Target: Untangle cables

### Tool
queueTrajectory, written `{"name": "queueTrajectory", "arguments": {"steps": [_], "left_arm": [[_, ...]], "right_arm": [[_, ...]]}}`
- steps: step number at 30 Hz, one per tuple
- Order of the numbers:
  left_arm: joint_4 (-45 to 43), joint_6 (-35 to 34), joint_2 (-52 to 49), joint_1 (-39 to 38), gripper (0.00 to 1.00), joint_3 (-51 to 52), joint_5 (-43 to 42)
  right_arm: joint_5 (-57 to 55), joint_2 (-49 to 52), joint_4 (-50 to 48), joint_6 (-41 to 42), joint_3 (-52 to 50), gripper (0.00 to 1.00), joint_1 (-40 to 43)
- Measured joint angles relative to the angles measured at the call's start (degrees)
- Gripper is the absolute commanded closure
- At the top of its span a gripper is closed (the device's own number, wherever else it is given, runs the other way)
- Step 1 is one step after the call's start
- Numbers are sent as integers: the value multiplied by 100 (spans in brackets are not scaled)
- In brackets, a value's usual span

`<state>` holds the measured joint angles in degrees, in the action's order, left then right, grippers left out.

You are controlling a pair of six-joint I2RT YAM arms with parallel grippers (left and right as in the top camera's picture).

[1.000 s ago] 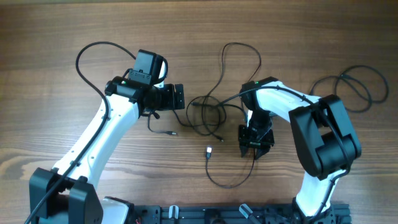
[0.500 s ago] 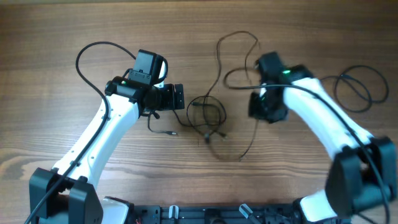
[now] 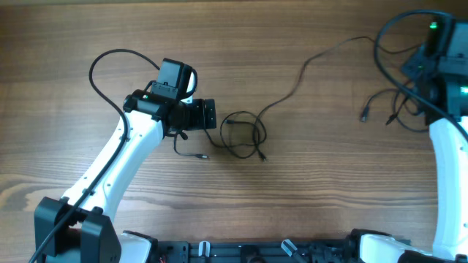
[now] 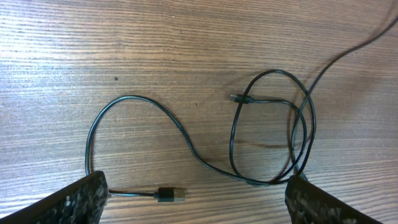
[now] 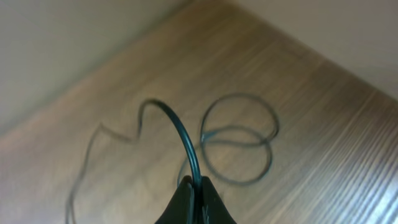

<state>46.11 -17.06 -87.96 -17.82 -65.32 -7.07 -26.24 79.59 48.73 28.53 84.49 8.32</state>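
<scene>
Overhead, the right gripper (image 5: 194,185) is moving fast, high above the far right side of the table (image 3: 66,29), jaws pinched fully together on 1 thin black cord (image 3: 303,67). The right wrist view is showing that cord arching up out of the closed tips. Lifting it out there is, I judge, meant to keep this strand stretched clear of the coil (image 3: 245,135). The cord is lying in a long slack line across the wood from the coil toward that arm. 2 plug ends (image 3: 363,115) are showing near the arm, hanging or lying, I cannot tell which. The left gripper (image 3: 212,115) is hovering just left of the coil, jaws spread wide and gripping nothing, probably placed to pin the loops. A second cord (image 4: 134,102) is curving to a flat, silvery-tipped plug (image 4: 171,195). Every cord is looking smooth, round and rubbery, while the table is showing matte, streaky wood grain.
</scene>
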Motion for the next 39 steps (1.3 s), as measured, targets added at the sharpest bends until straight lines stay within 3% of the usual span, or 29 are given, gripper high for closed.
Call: {"name": "queueTrajectory", "arguments": {"steps": [5, 10, 11, 12, 13, 14, 15, 18, 22, 25, 33, 39], "left_arm": [[11, 0, 0, 0, 8, 0, 0], [15, 0, 0, 0, 10, 0, -7], [15, 0, 0, 0, 10, 0, -11], [20, 0, 0, 0, 10, 0, -24], [35, 0, 0, 0, 10, 0, -26], [46, 0, 0, 0, 10, 0, -24], [105, 0, 0, 0, 10, 0, -26], [127, 0, 0, 0, 10, 0, -26], [118, 0, 0, 0, 10, 0, -26], [7, 0, 0, 0, 10, 0, -26], [-2, 0, 0, 0, 10, 0, -26], [0, 0, 0, 0, 10, 0, -26]], "right_arm": [[-127, -116, -730, 317, 0, 96, 1054], [-127, 17, -1032, 343, 0, 96, 1462], [-127, 149, -1054, 354, 2, 79, 1478], [-103, 428, -1163, 398, 2, 70, 1478], [-68, 625, -1303, 380, 2, 70, 1478], [92, 837, -1464, 409, 2, 63, 1478], [293, 975, -1453, 402, 2, 46, 1478], [1541, 1300, -793, 433, 4, 35, 1478], [3591, 1311, 122, -116, 17, 32, 1279], [4148, 1316, 485, -501, -39, 33, 542], [4319, 1670, -249, -380, -1237, 35, -1453], [4212, 2459, -835, 839, -1467, 40, -2358]]}}
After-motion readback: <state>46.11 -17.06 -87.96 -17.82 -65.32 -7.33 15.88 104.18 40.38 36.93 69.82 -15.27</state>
